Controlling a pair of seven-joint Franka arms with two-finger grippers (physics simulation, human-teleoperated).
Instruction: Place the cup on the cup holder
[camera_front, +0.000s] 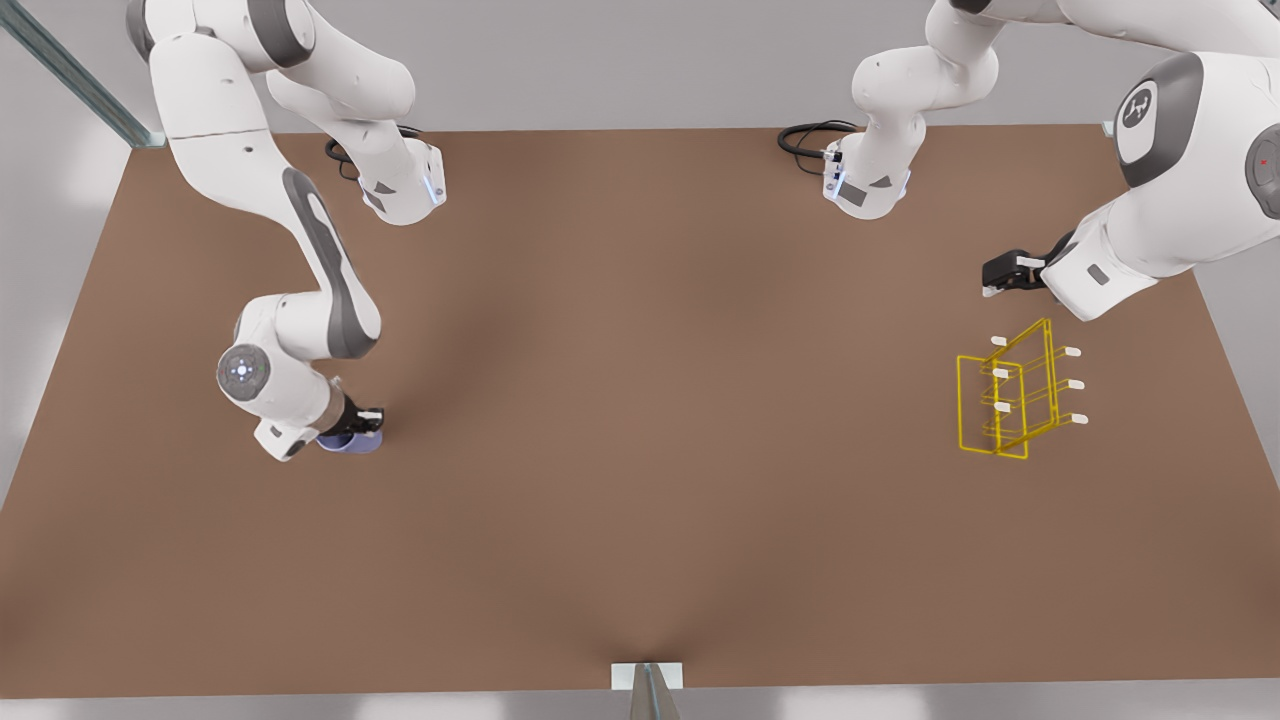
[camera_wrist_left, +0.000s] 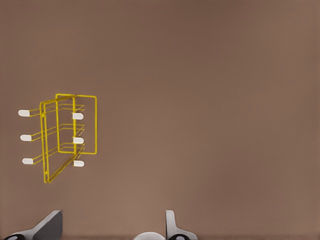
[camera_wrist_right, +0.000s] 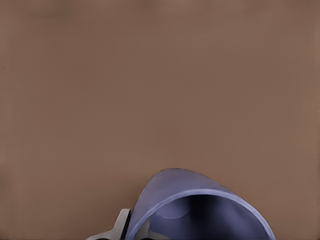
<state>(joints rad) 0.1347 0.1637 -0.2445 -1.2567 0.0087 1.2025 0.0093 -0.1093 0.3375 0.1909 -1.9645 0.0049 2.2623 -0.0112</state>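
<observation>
The right gripper (camera_front: 366, 424) sits low at the front view's left, its fingers closed on the wall of the small lavender-blue tapered cup (camera_front: 352, 441), which rests on the brown tabletop (camera_front: 640, 420). In the right wrist view the cup's open mouth (camera_wrist_right: 200, 210) shows nothing inside, and its lower part is cut off. Bare table lies all around it. The left gripper (camera_front: 990, 280) hovers open and empty at the front view's right, near the thin yellow wire-frame cup holder (camera_front: 1010, 400), whose white-tipped pegs carry nothing. Cup and holder stand well apart.
</observation>
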